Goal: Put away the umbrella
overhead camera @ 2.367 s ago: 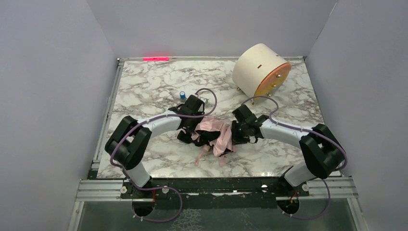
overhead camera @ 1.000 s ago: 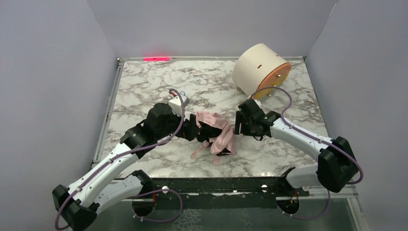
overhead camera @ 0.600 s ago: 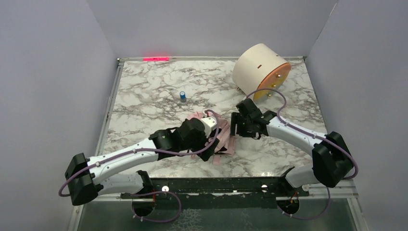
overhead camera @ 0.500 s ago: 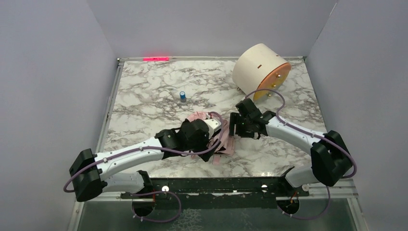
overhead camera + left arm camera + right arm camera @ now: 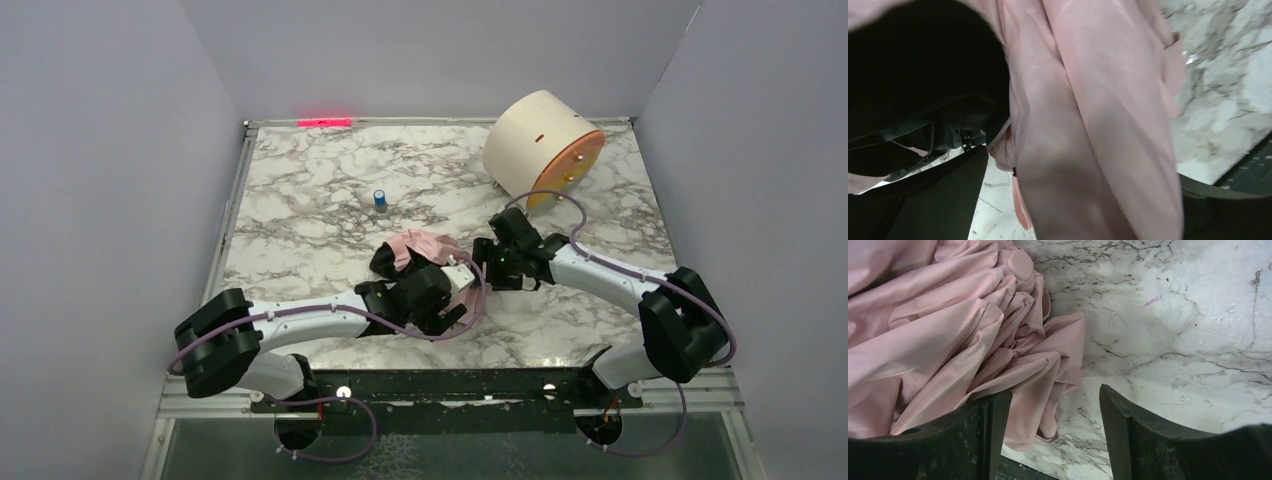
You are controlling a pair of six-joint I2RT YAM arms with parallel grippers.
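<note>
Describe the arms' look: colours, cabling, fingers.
Both the left arm and right arm have white links with bulky black joint housings. A thin purple cable loops along each. Right wrist view: matte black, scuffed fingers.

soft, even light from above, faint shadows. left wrist view dim, the umbrella blurred close up; right wrist view sharp.

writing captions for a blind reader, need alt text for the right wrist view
A crumpled pale pink fabric umbrella fills the upper left, lying on a white grey-veined marble table. The right gripper holds its dark jaws open at the bottom, fabric edge between them.
</note>
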